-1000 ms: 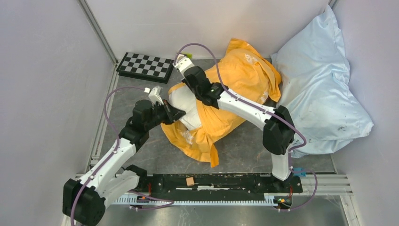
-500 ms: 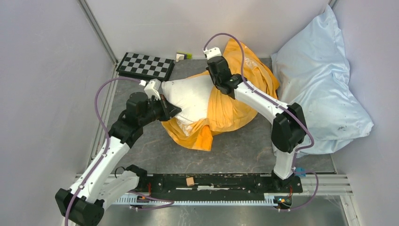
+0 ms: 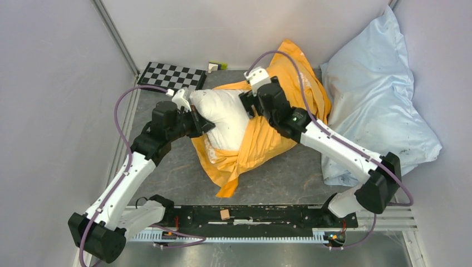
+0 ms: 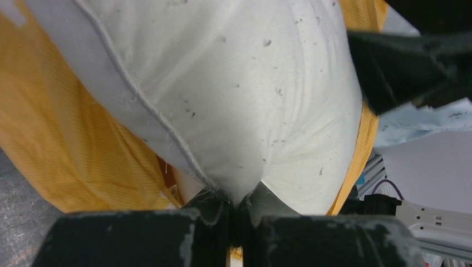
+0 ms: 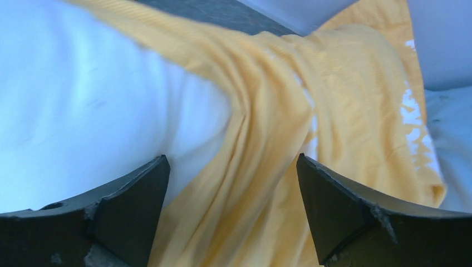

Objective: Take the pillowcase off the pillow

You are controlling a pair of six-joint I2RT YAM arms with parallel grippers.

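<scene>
The white pillow [image 3: 224, 114] sticks halfway out of the orange pillowcase [image 3: 313, 95], which is bunched round its right half and trails toward the near edge. My left gripper [image 3: 196, 120] is shut on the pillow's left corner seam; in the left wrist view the specked white pillow [image 4: 239, 94] bulges right above the pinching gripper [image 4: 240, 203], with the pillowcase [image 4: 61, 150] at the left. My right gripper [image 3: 249, 103] hovers over the pillowcase's edge where it meets the pillow. In the right wrist view the gripper [image 5: 232, 158] stands open above the pillowcase folds [image 5: 278, 128], holding nothing.
A shiny pale blue pillow [image 3: 378, 100] leans in the back right corner. A checkerboard [image 3: 172, 77] lies at the back left, a small green and white object [image 3: 217, 65] beside it. A small block [image 3: 225, 214] sits on the base rail.
My right gripper has opened and let go of the pillowcase, then come up and nearer onto its edge. The right elbow dropped low to the right. The left grip held.
</scene>
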